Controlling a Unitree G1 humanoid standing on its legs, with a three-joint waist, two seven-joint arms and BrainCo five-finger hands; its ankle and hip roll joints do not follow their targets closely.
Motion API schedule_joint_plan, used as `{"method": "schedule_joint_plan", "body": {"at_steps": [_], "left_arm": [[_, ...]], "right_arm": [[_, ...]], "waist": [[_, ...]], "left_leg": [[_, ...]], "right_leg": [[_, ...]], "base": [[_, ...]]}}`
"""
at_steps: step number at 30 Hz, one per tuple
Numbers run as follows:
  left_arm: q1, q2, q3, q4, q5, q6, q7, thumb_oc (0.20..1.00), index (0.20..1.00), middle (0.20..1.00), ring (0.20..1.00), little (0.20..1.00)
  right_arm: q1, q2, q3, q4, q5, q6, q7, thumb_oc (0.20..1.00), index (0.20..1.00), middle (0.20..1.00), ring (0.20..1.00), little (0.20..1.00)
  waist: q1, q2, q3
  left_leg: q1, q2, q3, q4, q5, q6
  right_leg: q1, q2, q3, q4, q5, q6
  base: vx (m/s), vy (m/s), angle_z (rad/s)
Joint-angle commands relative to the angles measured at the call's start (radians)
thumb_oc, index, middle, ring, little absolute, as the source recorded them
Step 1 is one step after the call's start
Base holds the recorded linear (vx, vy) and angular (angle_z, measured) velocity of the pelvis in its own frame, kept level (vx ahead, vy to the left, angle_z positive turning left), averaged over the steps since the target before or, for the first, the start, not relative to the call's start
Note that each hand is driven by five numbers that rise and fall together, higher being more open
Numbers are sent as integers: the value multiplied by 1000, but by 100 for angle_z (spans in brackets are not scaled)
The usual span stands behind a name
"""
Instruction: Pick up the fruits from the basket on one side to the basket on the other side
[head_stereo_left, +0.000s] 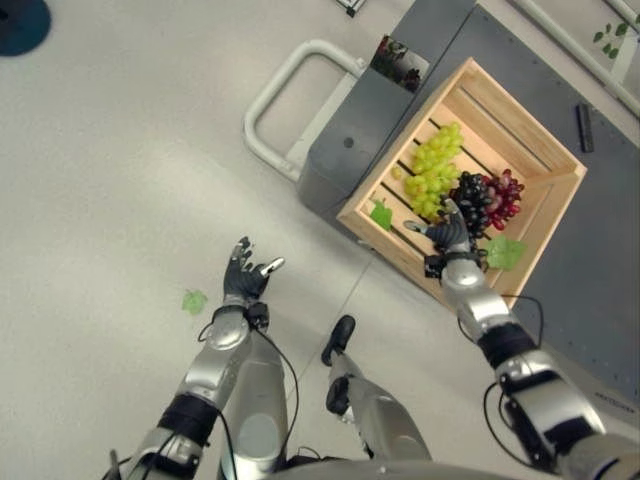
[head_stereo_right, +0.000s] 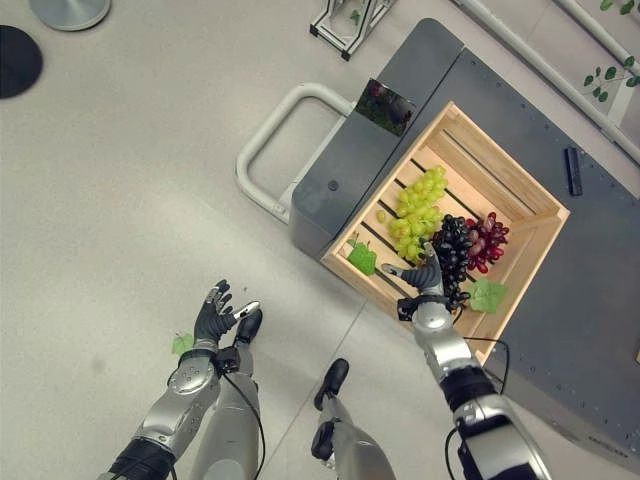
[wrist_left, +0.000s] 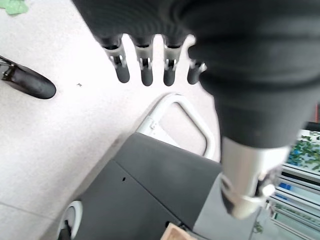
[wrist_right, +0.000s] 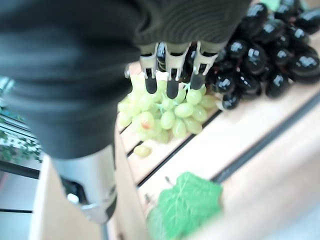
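A wooden slatted crate (head_stereo_left: 545, 200) rests on a grey cart and holds a green grape bunch (head_stereo_left: 435, 170), a black grape bunch (head_stereo_left: 471, 201) and a red grape bunch (head_stereo_left: 505, 195). My right hand (head_stereo_left: 448, 234) hovers over the crate's near side, fingers straight and open, just above the black grapes (wrist_right: 260, 55) and beside the green ones (wrist_right: 170, 112). My left hand (head_stereo_left: 243, 274) is raised over the bare floor to the left of the cart, open and holding nothing. A green leaf (wrist_right: 187, 205) lies on the crate's slats near the right hand.
The grey cart (head_stereo_left: 590, 250) has a white tubular handle (head_stereo_left: 285, 90) on its left end. A loose green leaf (head_stereo_left: 194, 300) lies on the floor by the left hand. Two more leaves (head_stereo_left: 505, 252) sit in the crate. A small black object (head_stereo_left: 584, 127) lies on the cart deck.
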Motion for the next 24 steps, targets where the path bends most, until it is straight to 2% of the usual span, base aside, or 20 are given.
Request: {"method": "schedule_joint_plan", "body": {"at_steps": [1,7,13,19,24], "left_arm": [[-1,-25,22,-4,13,-19,24,1000,1000,1000,1000,1000],[25,-16,55,-24,20,-22,29,1000,1000,1000,1000,1000],[32,-12,64,-36,29,-26,28,1000,1000,1000,1000,1000],[29,-11,63,-42,30,-21,11,1000,1000,1000,1000,1000],[11,-14,36,-24,32,-22,3,1000,1000,1000,1000,1000]], "right_arm": [[54,-63,-76,-97,19,-56,-41,1000,1000,1000,1000,1000],[266,-80,-185,-319,-7,-73,-10,1000,1000,1000,1000,1000],[331,-100,-246,-395,-27,-79,-7,1000,1000,1000,1000,1000],[303,-105,-248,-311,-38,-48,-14,1000,1000,1000,1000,1000],[157,-77,-158,-87,-3,-27,-28,1000,1000,1000,1000,1000]], "waist": [[-50,1,13],[-92,-15,13],[-114,-23,13],[-116,-17,13],[-95,11,13]], "left_leg": [[9,-52,42,-1,-53,29],[20,-57,58,4,-62,37],[30,-58,70,7,-68,41],[41,-60,77,9,-73,45],[34,-70,80,13,-77,50]], "right_leg": [[-3,-61,6,144,-195,56],[-4,-71,22,151,-193,63],[-3,-74,38,153,-190,65],[2,-78,47,157,-188,67],[-9,-84,54,159,-180,67]], "base": [[0,0,0],[1,38,-5],[-2,30,-10],[-8,12,-4],[-26,20,-5]]}}
